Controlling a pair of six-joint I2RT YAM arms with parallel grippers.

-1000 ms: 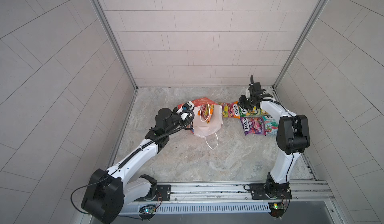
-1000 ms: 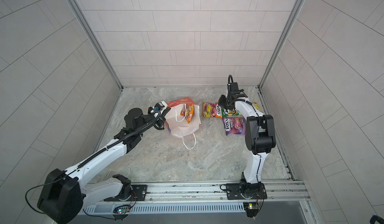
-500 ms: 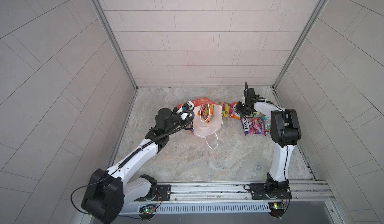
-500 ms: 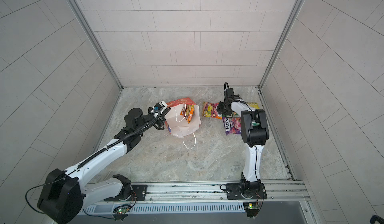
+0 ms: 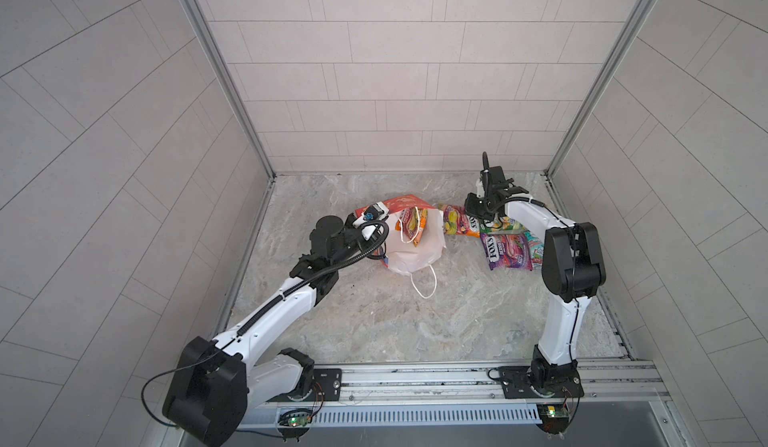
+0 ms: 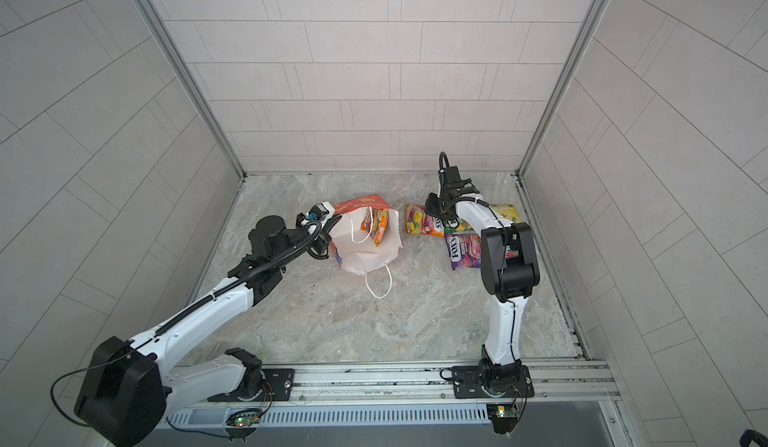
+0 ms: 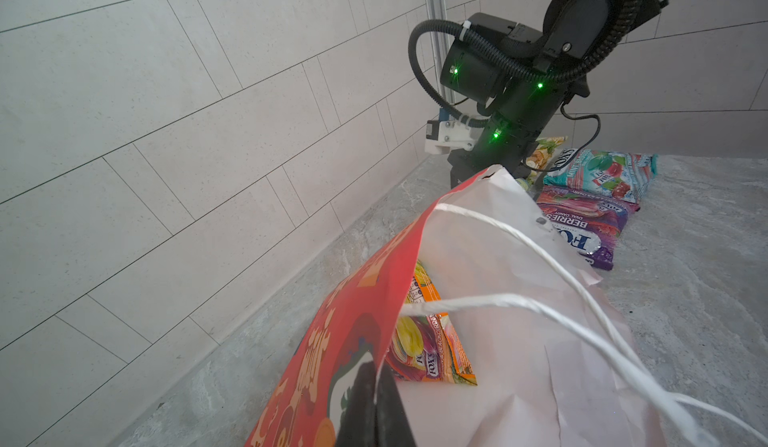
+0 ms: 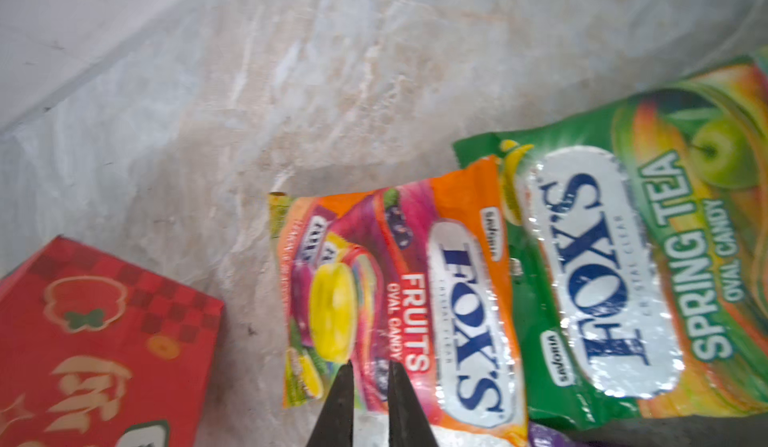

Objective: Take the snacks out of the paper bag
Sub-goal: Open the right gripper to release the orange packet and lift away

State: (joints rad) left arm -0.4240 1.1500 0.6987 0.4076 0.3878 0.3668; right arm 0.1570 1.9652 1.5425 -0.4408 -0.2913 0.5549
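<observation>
The left tool pinches tight on the rim of the red paper bag. One orange packet is inside the bag. The right tool, tips slightly apart and empty, hangs over the Fruits packet, which touches the green Spring Tea packet on the bench.

Bright, even, diffuse light in both top views, with only soft, faint shadows on the marble floor. The wall tiles stretch towards the frame edges, a wide lens at work. The right wrist view is soft and smeary: white glare flares off the green packet, and the paper bag is blurred
</observation>
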